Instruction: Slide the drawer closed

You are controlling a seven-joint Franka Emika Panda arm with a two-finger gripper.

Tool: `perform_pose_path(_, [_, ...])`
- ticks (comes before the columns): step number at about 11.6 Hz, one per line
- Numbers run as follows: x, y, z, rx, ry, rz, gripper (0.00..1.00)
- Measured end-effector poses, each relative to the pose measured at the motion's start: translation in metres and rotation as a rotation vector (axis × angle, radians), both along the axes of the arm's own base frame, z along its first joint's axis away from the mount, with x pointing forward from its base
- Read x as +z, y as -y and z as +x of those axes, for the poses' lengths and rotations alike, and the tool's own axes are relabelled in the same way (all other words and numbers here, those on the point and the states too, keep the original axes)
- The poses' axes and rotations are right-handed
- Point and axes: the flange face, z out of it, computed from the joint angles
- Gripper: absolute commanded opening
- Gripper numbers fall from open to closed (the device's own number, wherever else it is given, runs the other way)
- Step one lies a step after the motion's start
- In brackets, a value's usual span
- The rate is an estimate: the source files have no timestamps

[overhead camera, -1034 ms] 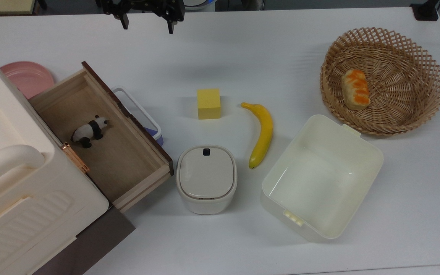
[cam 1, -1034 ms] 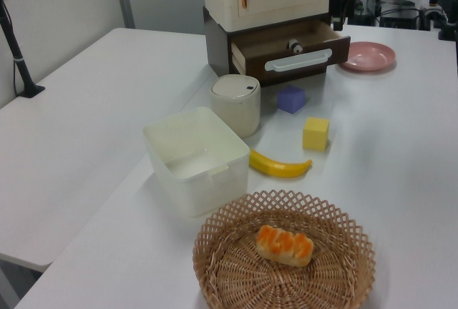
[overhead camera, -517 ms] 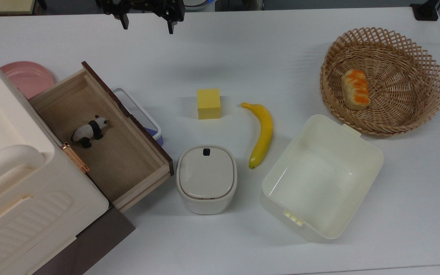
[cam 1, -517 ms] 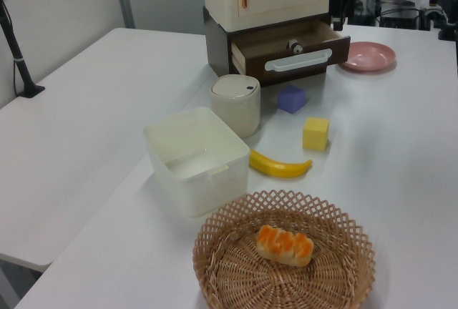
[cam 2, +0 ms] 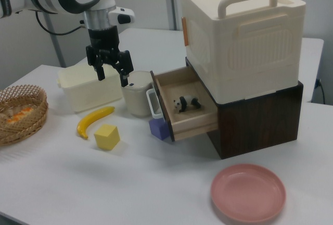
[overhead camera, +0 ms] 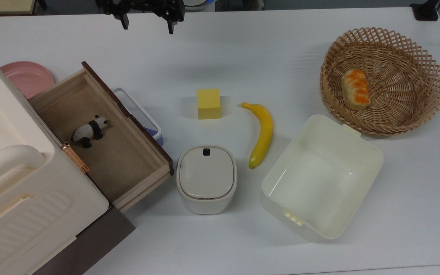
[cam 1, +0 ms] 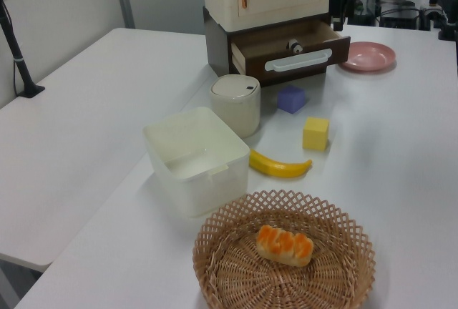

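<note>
Two black fingers of the robot's hand (overhead camera: 146,26) hang spread apart and empty at the upper edge of the top view, high over the bare white desk (overhead camera: 266,57) and well apart from anything on it. In the right view the hand (cam 2: 110,70) sits in the upper left of the frame, fingers pointing down.

The large light-wood drawer with brown floor, dark brown front panel and white loop handle (overhead camera: 101,133) stands pulled out from the cream cabinet (overhead camera: 10,168) at the left of the top view; in the right view the drawer (cam 2: 182,105) is at centre frame.

The step in hand looks like the approach. To do it well, I would bring the hand down in front of the dark panel, fingers beside or against the white handle, and push straight along the drawer's own line, which runs slantwise in the top view, so it does not bind.

A small black-and-white panda figure (overhead camera: 89,131) stands on the drawer floor, low enough to ride in. A purple block (cam 2: 160,128) lies just beside the handle, and a rounded white lidded box (overhead camera: 206,178) near the panel's lower corner; both crowd the approach. A yellow cube (overhead camera: 208,103), a yellow banana (overhead camera: 262,133), a cream plastic tub (overhead camera: 321,177), a woven basket (overhead camera: 426,57) holding an orange-topped bun (overhead camera: 355,89), and a pink plate (cam 2: 248,192) lie clear of it.
</note>
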Motion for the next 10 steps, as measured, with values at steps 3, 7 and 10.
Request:
perform_pose_path(3, [-0.002, -0.003, 0.000, 0.005, -0.004, 0.000, 1.00])
perform_pose_path(7, [-0.008, -0.012, 0.002, 0.021, -0.015, 0.001, 1.00])
perform_pose_path(10, [-0.020, -0.020, 0.008, -0.001, -0.033, -0.002, 0.90])
